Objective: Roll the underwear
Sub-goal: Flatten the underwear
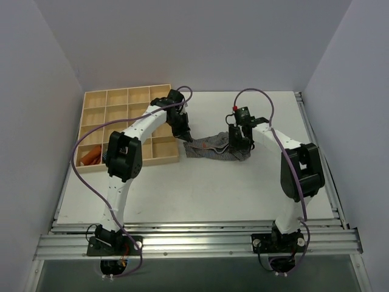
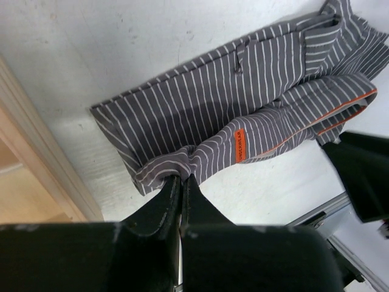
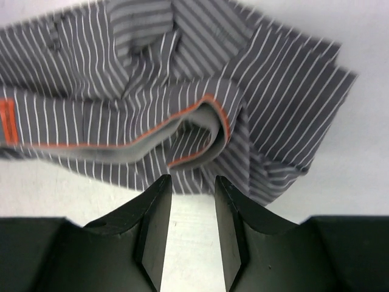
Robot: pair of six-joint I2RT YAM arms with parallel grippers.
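Note:
The underwear (image 1: 209, 146) is a grey garment with thin white stripes and orange edging, lying rumpled and partly folded on the white table between the two arms. My left gripper (image 1: 189, 141) is at its left end. In the left wrist view that gripper (image 2: 181, 177) is shut on a bunched fold of the underwear (image 2: 243, 103), next to an orange label (image 2: 240, 146). My right gripper (image 1: 238, 149) is at the garment's right end. In the right wrist view it (image 3: 193, 179) stands open, its tips just over the underwear's (image 3: 182, 79) near edge, with bare table between the fingers.
A wooden tray (image 1: 124, 90) with several compartments sits at the left, close behind the left gripper, and its edge (image 2: 36, 176) shows in the left wrist view. An orange item (image 1: 91, 158) lies in a front-left compartment. White walls enclose the table.

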